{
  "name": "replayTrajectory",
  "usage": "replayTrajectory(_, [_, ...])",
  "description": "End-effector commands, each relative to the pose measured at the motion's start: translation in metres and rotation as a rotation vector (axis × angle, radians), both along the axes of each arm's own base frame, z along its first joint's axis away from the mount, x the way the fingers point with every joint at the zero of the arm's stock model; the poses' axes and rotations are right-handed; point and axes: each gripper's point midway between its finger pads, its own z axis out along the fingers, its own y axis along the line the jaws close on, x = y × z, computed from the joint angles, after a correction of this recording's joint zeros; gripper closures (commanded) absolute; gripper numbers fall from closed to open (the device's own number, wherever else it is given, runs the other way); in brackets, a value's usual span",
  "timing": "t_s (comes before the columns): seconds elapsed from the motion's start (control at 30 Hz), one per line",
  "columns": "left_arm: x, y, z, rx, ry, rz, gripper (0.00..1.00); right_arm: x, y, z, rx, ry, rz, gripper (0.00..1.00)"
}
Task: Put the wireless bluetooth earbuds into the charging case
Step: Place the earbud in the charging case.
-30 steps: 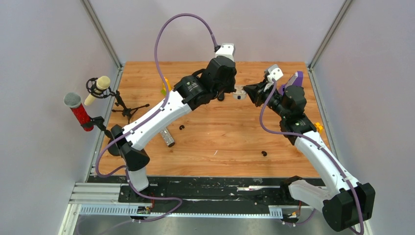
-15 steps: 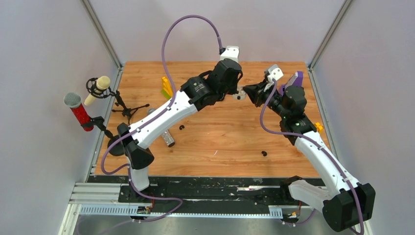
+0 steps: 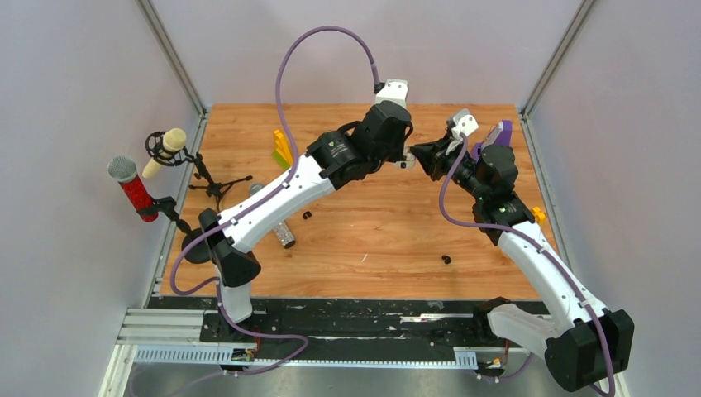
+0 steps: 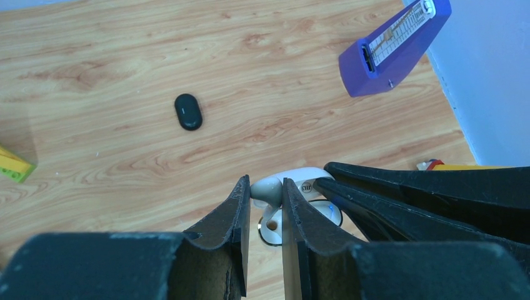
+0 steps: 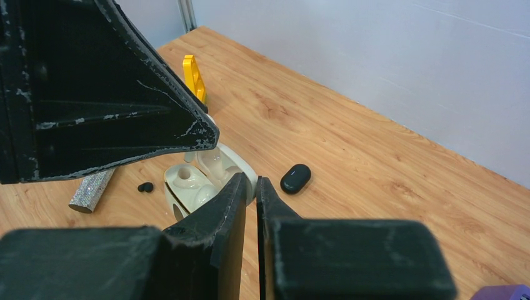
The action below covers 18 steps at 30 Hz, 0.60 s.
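Where the wooden table lies nearest the arm bases, one black earbud, a tiny rounded bead, sits loose on the grain. A thin white sliver lies to its left. A little farther in, a short silver stick with a glittery skin lies flat, and a second black earbud rests near it, not touching.

Past these, toward the far middle of the table, the two arms meet. The right claw is squeezed nearly closed on the rim of the white case, a smooth, glossy, pebble-shaped shell standing open. Its cream inner tray shows moulded round sockets. The left claw stands narrow, pinching a white earbud by its glossy rounded head right over the open case. One socket beneath shows as an empty ring. Whether the bud's stem has reached its socket I cannot tell.

Farther on, a black case, oval and shut, lies on the wood. A yellow plastic block stands toward the far left. A purple wedge-shaped block stands near the far right wall.
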Motion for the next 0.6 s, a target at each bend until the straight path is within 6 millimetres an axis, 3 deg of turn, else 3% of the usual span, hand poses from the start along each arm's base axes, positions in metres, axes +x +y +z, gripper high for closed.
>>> replayTrajectory(0.0, [-0.0044,-0.0022,0.0134,-0.026,-0.026,-0.008,0.9,-0.0048,0.0007,0.0354,0.046,-0.073,0.001,1.0])
replayTrajectory(0.57, [-0.0038,-0.0015,0.0064,-0.009,-0.022,-0.002,0.9,-0.0113,0.0035,0.0404,0.074,-0.053,0.026,1.0])
